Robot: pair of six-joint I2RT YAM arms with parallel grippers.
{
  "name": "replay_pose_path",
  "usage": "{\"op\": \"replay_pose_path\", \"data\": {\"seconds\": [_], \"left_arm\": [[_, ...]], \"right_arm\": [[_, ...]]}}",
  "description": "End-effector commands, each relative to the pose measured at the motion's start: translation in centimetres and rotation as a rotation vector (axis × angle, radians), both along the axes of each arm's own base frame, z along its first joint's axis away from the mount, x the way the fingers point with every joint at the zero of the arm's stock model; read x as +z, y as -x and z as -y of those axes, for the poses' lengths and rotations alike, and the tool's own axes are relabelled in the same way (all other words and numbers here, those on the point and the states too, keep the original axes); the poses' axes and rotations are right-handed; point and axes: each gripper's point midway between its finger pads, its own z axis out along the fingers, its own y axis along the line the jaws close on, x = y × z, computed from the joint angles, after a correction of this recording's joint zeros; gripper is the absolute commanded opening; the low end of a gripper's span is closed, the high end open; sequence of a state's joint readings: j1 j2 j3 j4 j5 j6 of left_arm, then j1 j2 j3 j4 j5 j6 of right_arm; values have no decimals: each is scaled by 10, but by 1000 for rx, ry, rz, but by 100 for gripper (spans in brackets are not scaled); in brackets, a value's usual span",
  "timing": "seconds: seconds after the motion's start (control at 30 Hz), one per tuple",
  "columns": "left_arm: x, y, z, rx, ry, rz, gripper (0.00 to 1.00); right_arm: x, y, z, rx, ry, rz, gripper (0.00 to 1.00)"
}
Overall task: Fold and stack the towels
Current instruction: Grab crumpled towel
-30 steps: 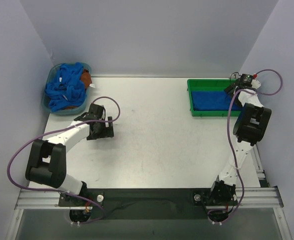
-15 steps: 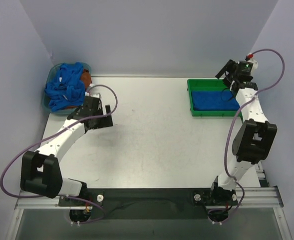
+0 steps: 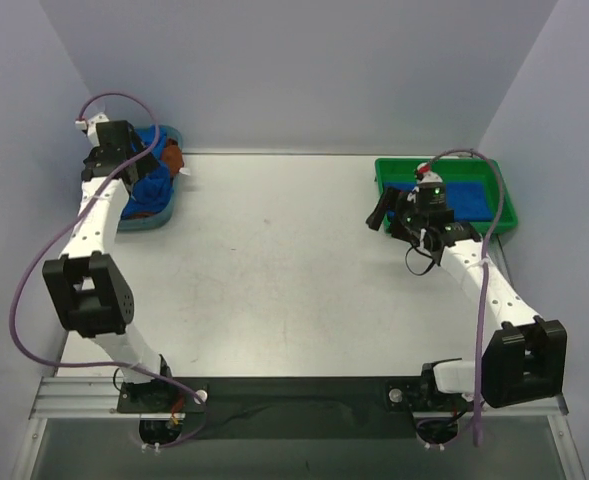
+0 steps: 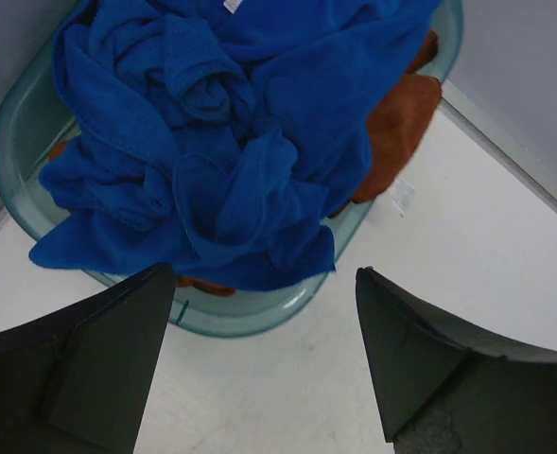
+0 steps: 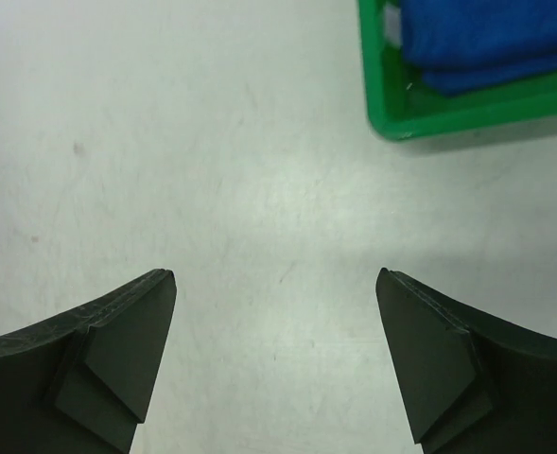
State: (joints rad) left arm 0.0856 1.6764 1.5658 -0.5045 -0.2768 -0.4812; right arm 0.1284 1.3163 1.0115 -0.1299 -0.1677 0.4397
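Several crumpled blue towels (image 4: pixel 212 142) are heaped in a pale teal basket (image 4: pixel 250 317) at the table's back left (image 3: pixel 149 190). My left gripper (image 4: pixel 264 279) hangs open and empty above the basket's near rim; the top view shows it over the basket (image 3: pixel 134 165). More blue towels (image 3: pixel 474 195) lie folded flat in a green tray (image 3: pixel 444 165) at the back right, and the tray's corner (image 5: pixel 448 109) also appears in the right wrist view. Over bare table just left of that tray, my right gripper (image 3: pixel 386 218) is open with nothing between its fingers (image 5: pixel 276 284).
An orange-brown cloth (image 4: pixel 396 132) lies under the blue heap and hangs over the basket's right side (image 3: pixel 172 158), its white tag (image 4: pixel 403 197) resting on the table. Grey walls close in the table on the left, back and right.
My left arm has swung from the table beside the basket up to above it. My right arm has come away from the tray's far side to the table at its left front.
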Motion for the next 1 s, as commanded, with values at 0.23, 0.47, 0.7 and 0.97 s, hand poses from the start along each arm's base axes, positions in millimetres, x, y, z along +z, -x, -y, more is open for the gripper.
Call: {"op": "replay_pose_path", "data": {"seconds": [0.23,0.47,0.7,0.97], "left_arm": [[-57,-58,-47,160,-2,-84,67],[-51,-55,-41,101,15,-90,0],[86,-43,4,-24,-21,171,0],[270,12,154,-390,64,555,0]], "right_arm": [[-32,60,-46,195,-30,-77,90],[-29,63,-42,178,-23,-65,90],[0,67,-40,169,-34,10,90],[29,83,-30,162,-8,88,90]]}}
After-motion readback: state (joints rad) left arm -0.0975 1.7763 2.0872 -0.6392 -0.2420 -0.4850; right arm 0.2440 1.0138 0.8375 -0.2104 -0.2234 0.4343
